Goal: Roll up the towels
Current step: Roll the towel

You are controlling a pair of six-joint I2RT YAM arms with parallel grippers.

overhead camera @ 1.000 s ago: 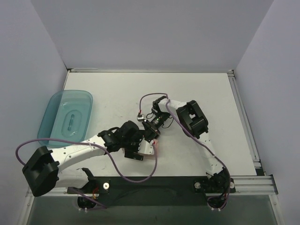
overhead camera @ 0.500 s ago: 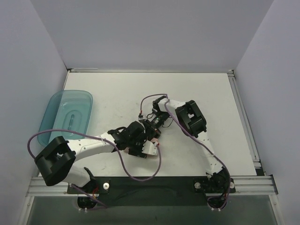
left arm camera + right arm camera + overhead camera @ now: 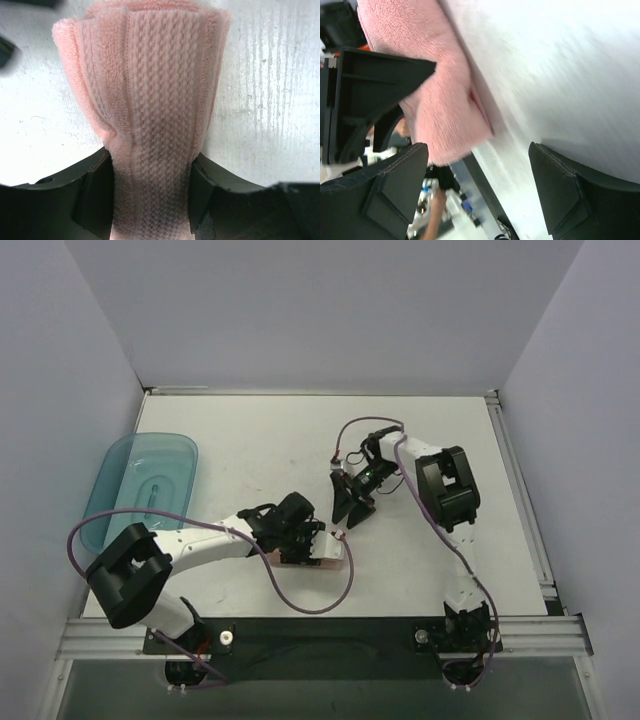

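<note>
rolled towel (image 3: 328, 553): low centre, long axis left-right | left gripper (image 3: 306, 546): clamped on its middle | right gripper (image 3: 350, 508): agape, empty, upper right

The towel (image 3: 328, 554) lay on the table (image 3: 300, 430) near the middle of its near edge, with the left gripper (image 3: 305, 540) touching it on both sides. The right gripper (image 3: 350, 510) hung just behind, apart from it, and a tray (image 3: 110, 465) sat at the table's left edge.

White table (image 3: 250, 430) between plain pale lavender walls (image 3: 320, 310), aluminium rail (image 3: 530, 626) along its near edge.
</note>
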